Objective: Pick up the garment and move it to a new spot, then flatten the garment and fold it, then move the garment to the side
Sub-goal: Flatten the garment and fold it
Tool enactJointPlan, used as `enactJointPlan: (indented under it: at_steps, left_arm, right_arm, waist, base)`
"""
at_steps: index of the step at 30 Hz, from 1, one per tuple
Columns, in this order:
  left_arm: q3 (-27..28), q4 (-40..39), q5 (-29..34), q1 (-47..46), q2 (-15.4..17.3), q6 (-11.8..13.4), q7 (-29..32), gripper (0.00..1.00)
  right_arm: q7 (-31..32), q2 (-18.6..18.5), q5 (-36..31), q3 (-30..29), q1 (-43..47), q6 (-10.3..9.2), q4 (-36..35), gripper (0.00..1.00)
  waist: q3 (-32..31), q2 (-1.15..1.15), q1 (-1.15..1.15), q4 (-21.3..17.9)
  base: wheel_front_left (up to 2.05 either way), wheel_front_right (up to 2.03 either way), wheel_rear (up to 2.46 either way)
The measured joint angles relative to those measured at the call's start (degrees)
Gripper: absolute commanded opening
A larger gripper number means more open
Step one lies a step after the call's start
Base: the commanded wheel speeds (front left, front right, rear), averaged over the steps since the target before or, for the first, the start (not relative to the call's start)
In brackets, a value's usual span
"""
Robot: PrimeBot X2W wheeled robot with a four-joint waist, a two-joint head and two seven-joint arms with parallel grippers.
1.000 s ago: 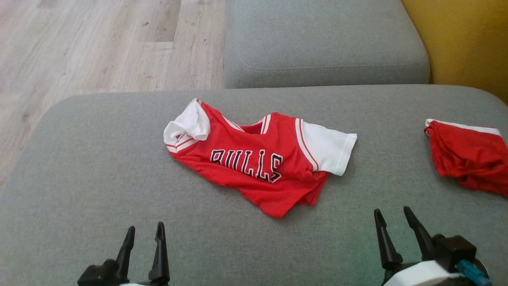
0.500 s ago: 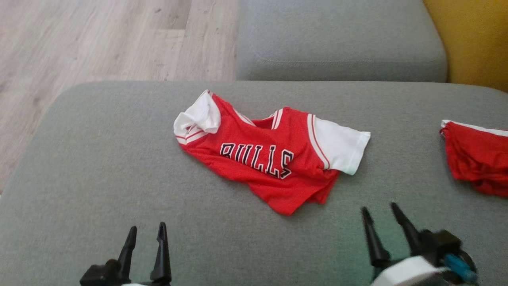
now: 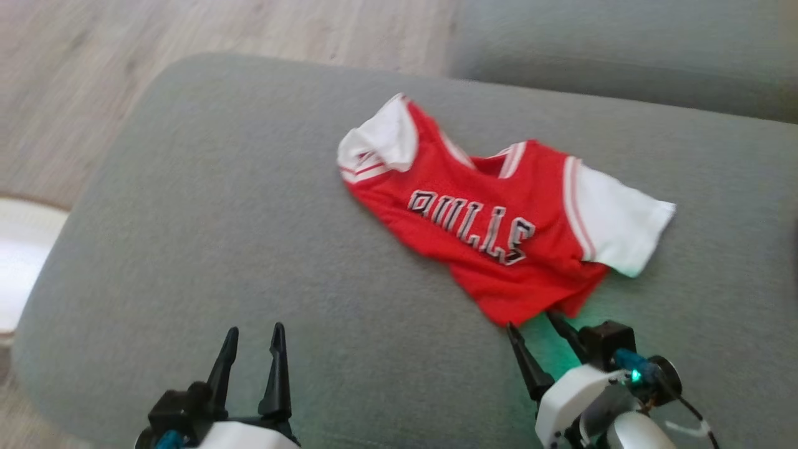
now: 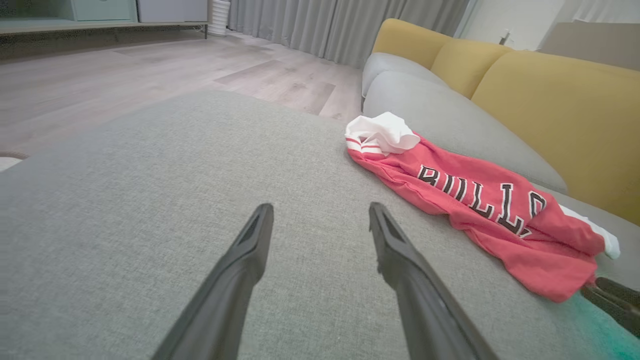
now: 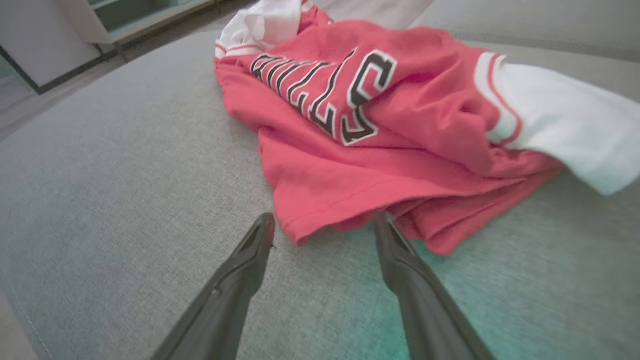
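Nearest the robot, the left gripper (image 3: 254, 329) hangs low over bare cushion with its jaws spread and nothing in them, well apart from the work. The right gripper (image 3: 531, 321) is also wide open and empty, and its fingertips sit at the near hem of the garment (image 3: 486, 237). In the right wrist view the red hem corner lies just between the two tips, though I cannot tell whether either tip touches the cloth. I judge this to be the first step, the pick-up, with no grasp made yet. The next move calls for easing the tips forward and down so the hem slides between them, then closing. The bunched layers at that corner mean the pinch may catch more than one ply. The garment, a red jersey with white sleeves, lies rumpled on the grey seat cushion (image 3: 218, 218), right of its middle, with one sleeve curled over at the far left end. To its left is a broad stretch of open cushion, good room for setting the garment down. The cushion's rounded left and far edges drop to the wooden floor (image 3: 124, 37). Beyond the garment lies another grey cushion (image 3: 623, 68).
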Motion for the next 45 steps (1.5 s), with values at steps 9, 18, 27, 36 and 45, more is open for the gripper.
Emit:
enactJointPlan:
  at_steps: [9,18,27,36,45]
  left_arm:
    - [0.01,1.23,0.47,-0.33,-0.67,-0.53,-0.07,1.0]
    - [0.55,1.83,0.49,-0.94,-1.38,-0.55,-0.08,1.0]
    - [0.85,1.98,1.02,-0.68,-1.43,-1.0,-0.09,1.0]
    - [0.76,1.9,1.37,-0.57,-1.44,-1.04,-0.09,1.0]
    - [0.46,1.81,1.6,-0.59,-1.42,-1.04,-0.05,1.0]
  right_arm:
    - [-1.63,-0.04,0.07,-0.6,-5.89,0.0,8.93,0.89]
    - [-2.92,-0.08,1.13,1.36,-9.0,0.0,12.23,0.0]
    - [-0.29,-0.07,-0.37,0.38,-4.72,0.0,7.57,0.0]
    - [6.42,-4.42,-3.75,-10.58,3.85,0.03,-2.59,0.0]
    - [9.71,-6.95,-5.14,-19.67,4.28,0.03,-5.89,0.0]
  waist:
    - [3.03,0.0,0.0,4.53]
    - [3.31,0.0,-0.01,3.25]
    - [1.58,0.0,-0.01,-2.76]
    - [-0.37,0.0,-0.01,-9.66]
    - [-0.43,0.0,-0.01,-12.17]
  base:
    - [0.0,0.0,0.0]
    - [0.0,0.0,0.0]
    - [0.0,0.0,0.0]
    - [0.0,0.0,0.0]
    - [0.0,0.0,0.0]
